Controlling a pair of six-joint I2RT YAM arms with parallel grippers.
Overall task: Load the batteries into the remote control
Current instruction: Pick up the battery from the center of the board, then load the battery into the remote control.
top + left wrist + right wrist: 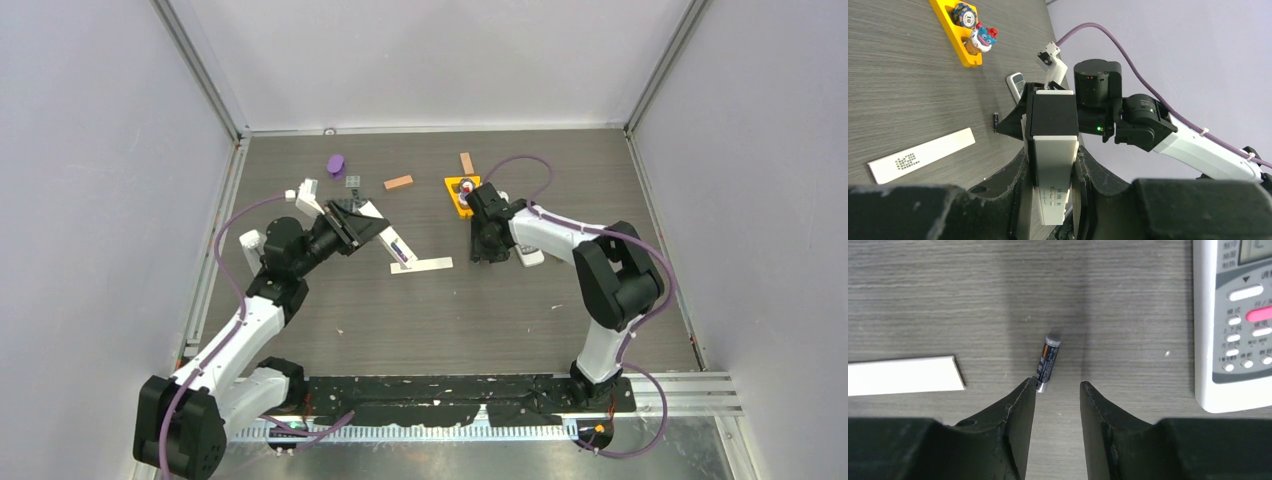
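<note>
My left gripper is shut on a white remote control, holding it raised and tilted above the table; the remote's far end points toward the centre. One dark battery lies on the table, also visible in the left wrist view. My right gripper points down, open and empty, and the battery's near end sits at its left fingertip. A white battery cover lies flat beside it. Another battery shows in the held remote's open compartment.
A second white remote lies right of my right gripper. A yellow tray with small toys stands behind it. Two orange-brown blocks and a purple object lie at the back.
</note>
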